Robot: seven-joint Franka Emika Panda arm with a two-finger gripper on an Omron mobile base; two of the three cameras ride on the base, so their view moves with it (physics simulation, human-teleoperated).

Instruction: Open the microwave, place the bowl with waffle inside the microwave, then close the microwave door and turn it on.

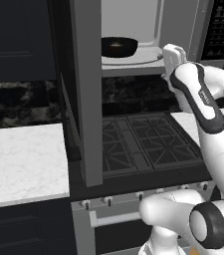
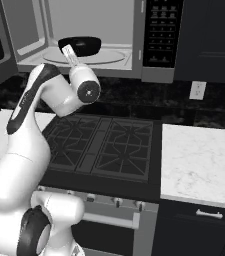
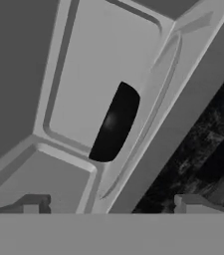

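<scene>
Microwave door (image 1: 86, 89) swung open, bowl (image 1: 119, 46) with waffle (image 1: 116, 45) sitting on the microwave (image 2: 91, 35) floor, gripper (image 3: 108, 204) just outside, fingers spread, holding nothing.

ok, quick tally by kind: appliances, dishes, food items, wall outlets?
Appliances: 2, the microwave and the gas stove
Dishes: 1, the bowl
Food items: 1, the waffle in the bowl
Wall outlets: 1, the outlet
Total: 5

Arm raised and bent forward, claw (image 3: 111, 203) open (tips spread apart), empty
</scene>
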